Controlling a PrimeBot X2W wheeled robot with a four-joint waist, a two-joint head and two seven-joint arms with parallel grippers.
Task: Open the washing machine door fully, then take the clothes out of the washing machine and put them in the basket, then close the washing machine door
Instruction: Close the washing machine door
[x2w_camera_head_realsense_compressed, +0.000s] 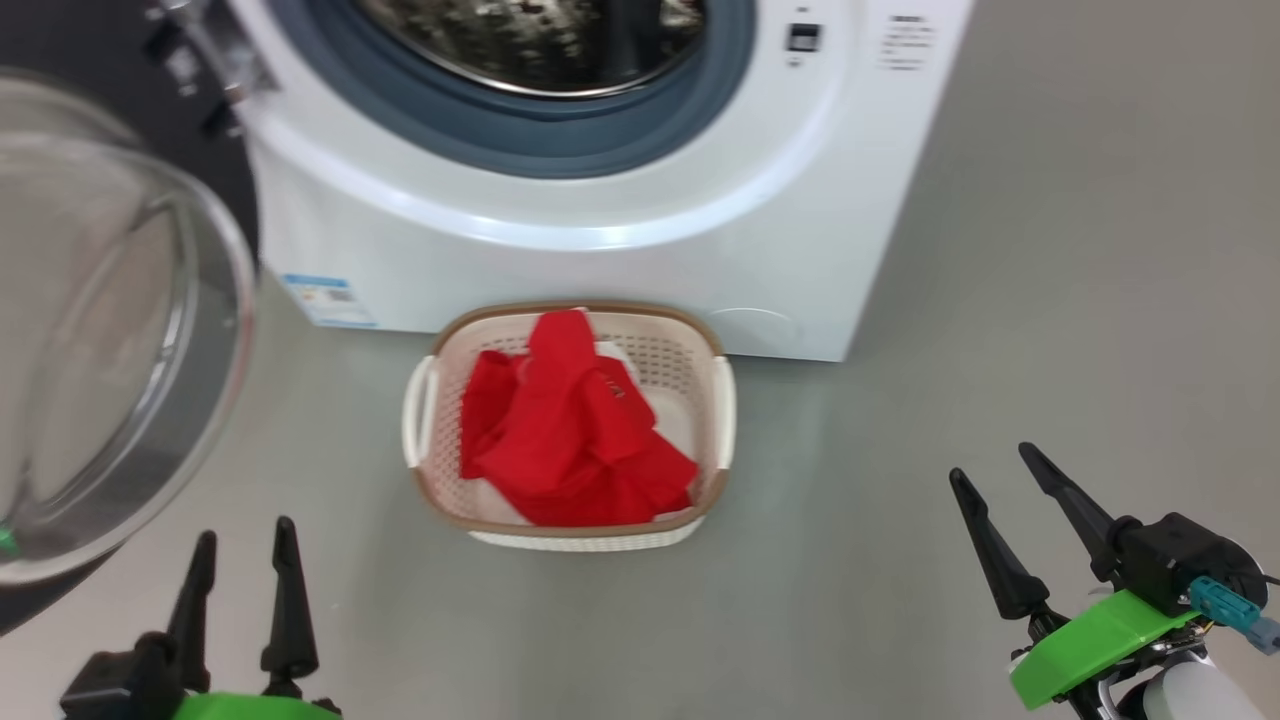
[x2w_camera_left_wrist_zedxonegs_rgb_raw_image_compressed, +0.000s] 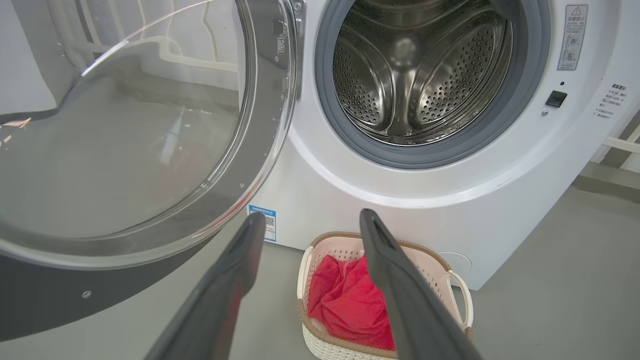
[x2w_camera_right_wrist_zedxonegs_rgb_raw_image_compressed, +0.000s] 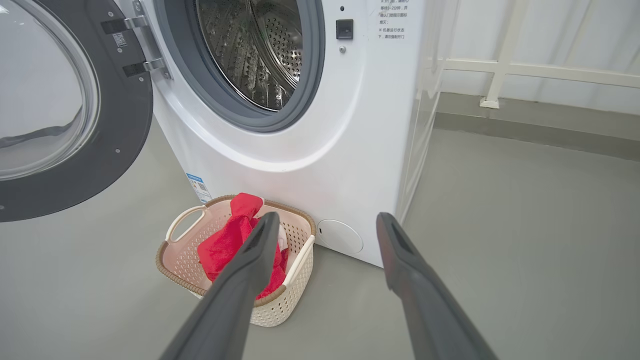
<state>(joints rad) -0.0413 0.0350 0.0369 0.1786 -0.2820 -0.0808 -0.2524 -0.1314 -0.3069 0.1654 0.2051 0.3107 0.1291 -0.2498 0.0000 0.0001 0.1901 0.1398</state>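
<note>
Washing machine door (x2w_camera_head_realsense_compressed: 110, 330) is wide open, at 9 o'clock in the head view. Washing machine (x2w_camera_head_realsense_compressed: 600, 270) at 12, steel drum (x2w_camera_left_wrist_zedxonegs_rgb_raw_image_compressed: 420, 75) visible past the grey gasket. Clothes (x2w_camera_head_realsense_compressed: 570, 430): red heap inside the basket (x2w_camera_head_realsense_compressed: 590, 527), which stands on the grey floor (x2w_camera_head_realsense_compressed: 900, 600) just beside the machine's front, centre of view. Left claw (x2w_camera_head_realsense_compressed: 246, 528) at 7 o'clock, fingers spread, gripping nothing. Right claw (x2w_camera_head_realsense_compressed: 991, 459) at 4 o'clock, likewise spread and empty. Both are well apart from the basket.

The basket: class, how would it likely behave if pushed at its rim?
The basket, perforated plastic, is probably light and may slide on the smooth floor. The crumpled clothes inside look floppy, likely adding little weight.
</note>
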